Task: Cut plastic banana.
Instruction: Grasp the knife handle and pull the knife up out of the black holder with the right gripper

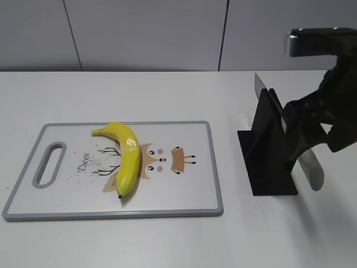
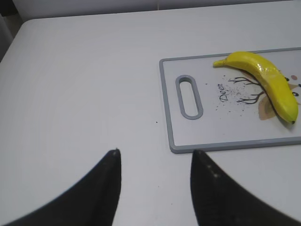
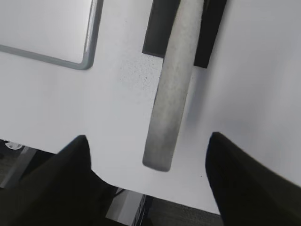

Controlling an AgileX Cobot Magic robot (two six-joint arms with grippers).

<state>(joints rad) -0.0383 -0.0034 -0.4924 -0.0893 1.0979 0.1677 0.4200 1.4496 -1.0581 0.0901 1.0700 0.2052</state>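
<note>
Our right gripper [image 3: 148, 160] hung spread wide, its two dark fingers [image 3: 51, 183] standing on either side of the knife handle [image 3: 171, 94] without touching it. That handle, pale grey and long, sloped out of a black knife stand [image 1: 270, 159], and in the exterior view we saw the blade tip [image 1: 257, 84] poking up behind the stand while the handle end reached down toward the table [image 1: 167, 240] on the near side. Well off to the left of that gripper lay the cutting board [image 1: 212, 167], white with a grey rim, a slot handle [image 1: 49, 163] at its far left end and a cartoon deer face printed in the middle. On the board, apart from both of our grippers, rested the plastic banana [image 1: 127, 156], glossy yellow and whole, its curve running from the back of the board toward the front edge, partly covering the deer print. Our left gripper [image 2: 155, 160] hovered over bare white table, parted and holding nothing. From it, the board sat ahead and to the right, with the banana farther right again, near the picture's edge.
</note>
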